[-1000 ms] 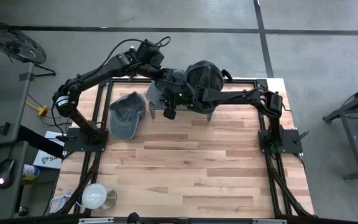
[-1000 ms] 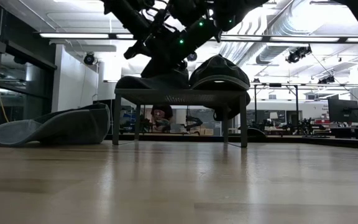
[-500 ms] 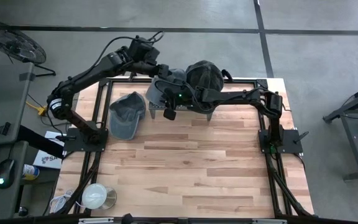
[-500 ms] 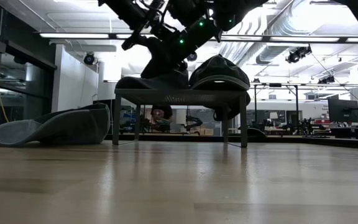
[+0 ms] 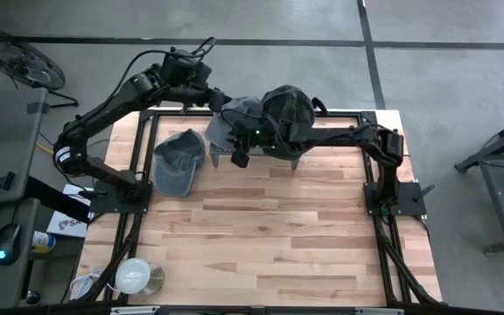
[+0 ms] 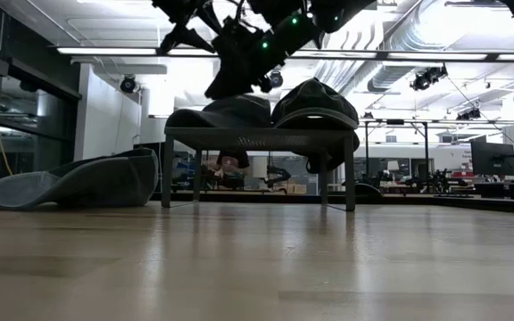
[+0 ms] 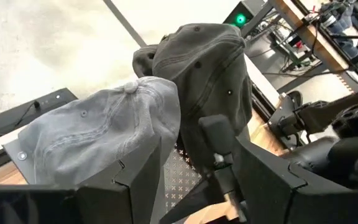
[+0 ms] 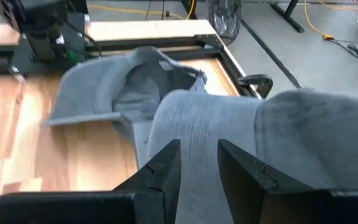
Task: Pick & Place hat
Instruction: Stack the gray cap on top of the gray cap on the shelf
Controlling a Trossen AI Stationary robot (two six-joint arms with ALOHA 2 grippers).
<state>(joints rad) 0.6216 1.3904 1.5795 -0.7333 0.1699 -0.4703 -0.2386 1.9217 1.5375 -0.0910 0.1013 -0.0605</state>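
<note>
Lifted back since earlier, the left gripper [image 7: 185, 186] hangs spread above the faded denim hat [image 7: 104, 134]; right gripper [image 8: 194, 165], parted, hovers over its stitched brim.

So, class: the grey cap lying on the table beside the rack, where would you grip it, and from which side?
Grip the grey cap by its brim, coming straight down from above. In the low view the brim lies low and thin against the table, jutting away from the rack, while the crown is soft and bulky. A judgement only.

Readable text: "SA…" on the white box at the left.
</note>
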